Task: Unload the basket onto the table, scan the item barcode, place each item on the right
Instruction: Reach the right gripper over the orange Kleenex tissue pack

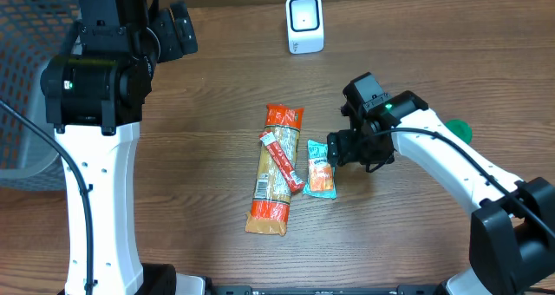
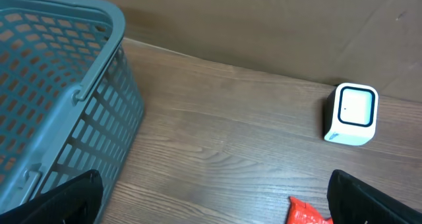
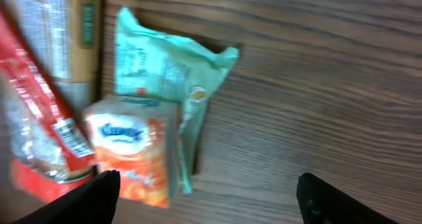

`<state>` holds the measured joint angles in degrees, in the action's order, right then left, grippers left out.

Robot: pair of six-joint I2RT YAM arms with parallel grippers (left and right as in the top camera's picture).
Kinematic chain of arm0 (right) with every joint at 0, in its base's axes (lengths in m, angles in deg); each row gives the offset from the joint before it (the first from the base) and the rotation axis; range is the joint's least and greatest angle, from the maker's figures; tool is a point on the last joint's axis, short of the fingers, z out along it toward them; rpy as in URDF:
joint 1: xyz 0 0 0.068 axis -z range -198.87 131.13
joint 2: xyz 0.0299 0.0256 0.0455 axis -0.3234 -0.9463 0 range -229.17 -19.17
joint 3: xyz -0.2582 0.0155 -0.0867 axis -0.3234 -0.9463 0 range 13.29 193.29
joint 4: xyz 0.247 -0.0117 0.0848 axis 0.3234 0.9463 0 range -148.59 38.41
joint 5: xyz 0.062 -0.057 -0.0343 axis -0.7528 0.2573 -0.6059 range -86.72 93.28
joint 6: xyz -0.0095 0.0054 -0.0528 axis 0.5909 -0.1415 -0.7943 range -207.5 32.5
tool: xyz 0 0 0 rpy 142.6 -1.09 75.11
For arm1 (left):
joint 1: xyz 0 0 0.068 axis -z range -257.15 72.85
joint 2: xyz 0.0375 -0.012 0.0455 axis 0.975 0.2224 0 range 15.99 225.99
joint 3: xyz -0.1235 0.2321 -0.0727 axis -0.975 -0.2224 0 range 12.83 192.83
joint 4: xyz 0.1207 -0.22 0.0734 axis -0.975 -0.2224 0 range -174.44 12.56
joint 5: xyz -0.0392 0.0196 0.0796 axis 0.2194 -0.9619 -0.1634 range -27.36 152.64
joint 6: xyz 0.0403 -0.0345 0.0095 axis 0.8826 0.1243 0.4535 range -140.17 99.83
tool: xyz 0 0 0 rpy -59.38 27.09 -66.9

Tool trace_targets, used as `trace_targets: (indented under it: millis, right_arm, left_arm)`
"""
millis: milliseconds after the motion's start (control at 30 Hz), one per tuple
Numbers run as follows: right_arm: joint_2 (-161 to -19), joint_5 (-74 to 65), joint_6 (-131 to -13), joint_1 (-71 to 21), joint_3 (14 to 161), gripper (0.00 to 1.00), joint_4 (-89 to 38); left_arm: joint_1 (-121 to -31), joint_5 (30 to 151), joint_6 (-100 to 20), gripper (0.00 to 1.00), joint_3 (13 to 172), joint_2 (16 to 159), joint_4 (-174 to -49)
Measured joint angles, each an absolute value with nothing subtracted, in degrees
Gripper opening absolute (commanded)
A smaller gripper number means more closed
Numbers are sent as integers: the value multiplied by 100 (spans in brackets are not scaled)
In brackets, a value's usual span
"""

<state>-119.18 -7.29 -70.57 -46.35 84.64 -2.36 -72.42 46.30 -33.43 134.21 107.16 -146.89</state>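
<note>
1. I read the table point(image 1: 208, 113) as brown wood grain.
2. At 9 o'clock, the basket point(image 2: 59, 85) is teal-grey with an open lattice.
3. At 12 o'clock, the scanner point(image 1: 304, 23) is white, its face ringed in black.
4. At centre, the long packet point(image 1: 271, 182) has orange ends and a tan middle; the slim packet point(image 1: 283, 160) is red.
5. At 3 o'clock of those, I see a mint-green pouch point(image 3: 165, 66) and an orange tissue pack point(image 3: 132, 151) with a white patch.
</note>
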Motion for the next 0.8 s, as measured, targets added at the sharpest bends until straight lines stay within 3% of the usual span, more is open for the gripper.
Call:
trace_targets:
  millis: [133,233,267,800]
  right_arm:
    - [-11918,-624,-7014,-4635,8339,88,-453]
    - [-11920,-571,-6985,-4635,8287,70,-496]
    - [-11920,-558,-6957,-4633,8285,68,-507]
    - [-11107,-329,-6946,-4633,8232,80,-400]
  left_arm:
    - [-7242,4630,-3343,100,13421,10716,-14689]
    - [-7242,4630,-3343,100,13421,10716,-14691]
    - [-7242,4630,-3343,100,13421,10716,-14689]
    - [-7242,4630,-3343,100,13421,10716,-14691]
